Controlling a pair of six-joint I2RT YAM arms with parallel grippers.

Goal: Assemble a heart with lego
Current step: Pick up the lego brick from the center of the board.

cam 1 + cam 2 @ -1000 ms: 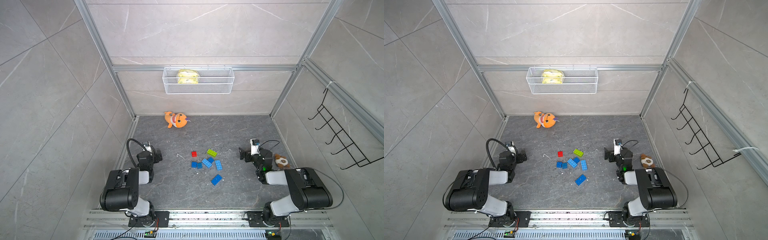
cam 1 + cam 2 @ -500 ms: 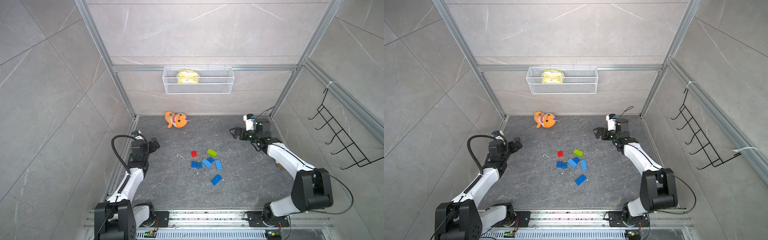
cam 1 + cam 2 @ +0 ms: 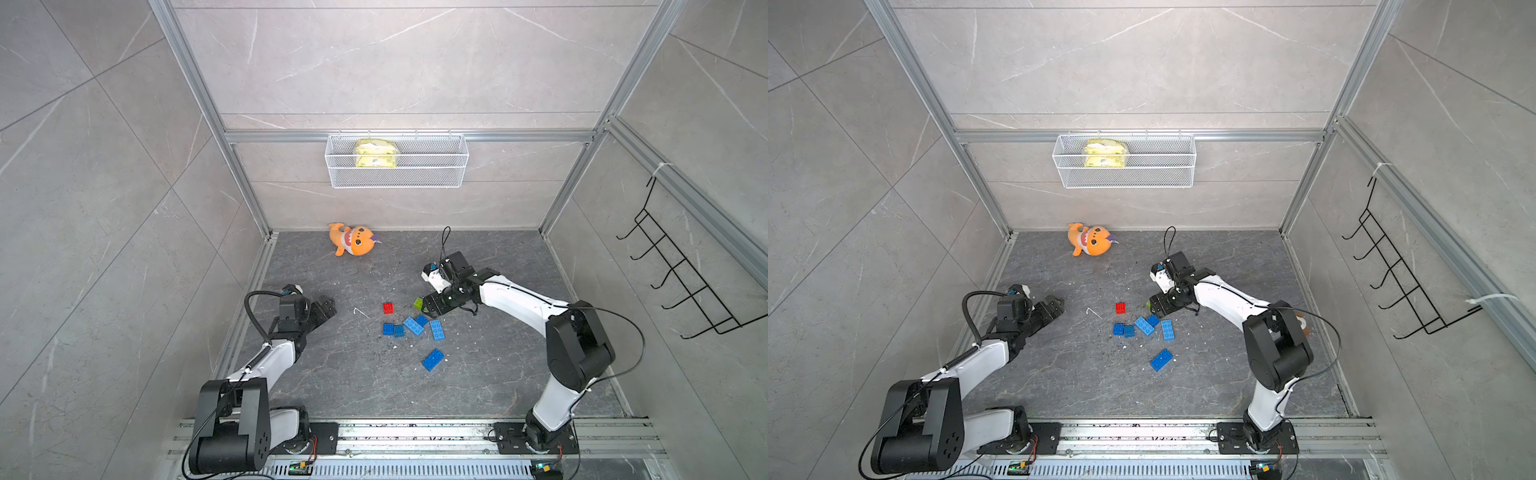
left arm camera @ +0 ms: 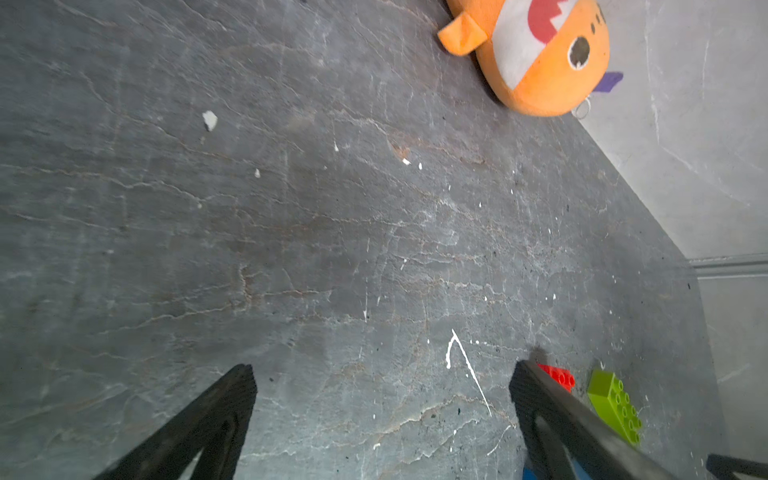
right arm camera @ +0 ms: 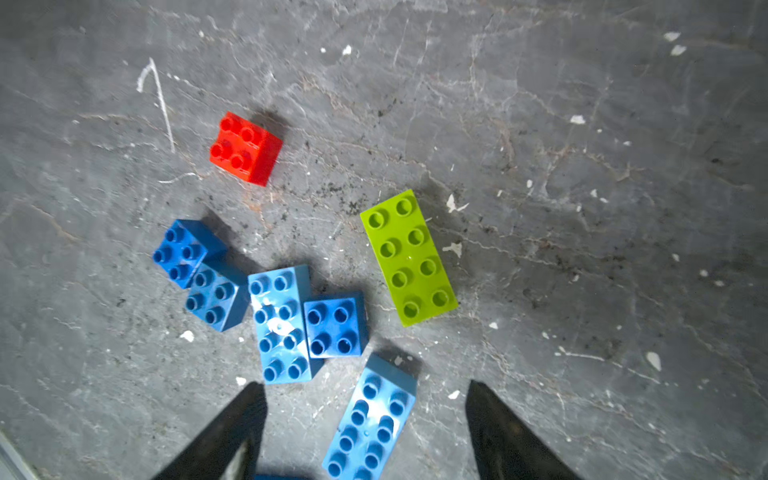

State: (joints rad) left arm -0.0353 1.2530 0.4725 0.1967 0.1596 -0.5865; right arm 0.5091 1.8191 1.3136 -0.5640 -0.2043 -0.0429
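- Lego bricks (image 3: 413, 325) lay loose and unjoined at the centre of the surface (image 3: 357, 382).
- Right jaws hovered above them, parted and empty; left jaws were wide and empty.
- The next grasp likely needed squaring across the lime-green brick (image 5: 409, 257)'s narrow width.

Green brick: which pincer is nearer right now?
Right. The right pincer is at the green brick, partly hiding it in a top view. The left pincer sits well off on the other side, beyond the red brick.
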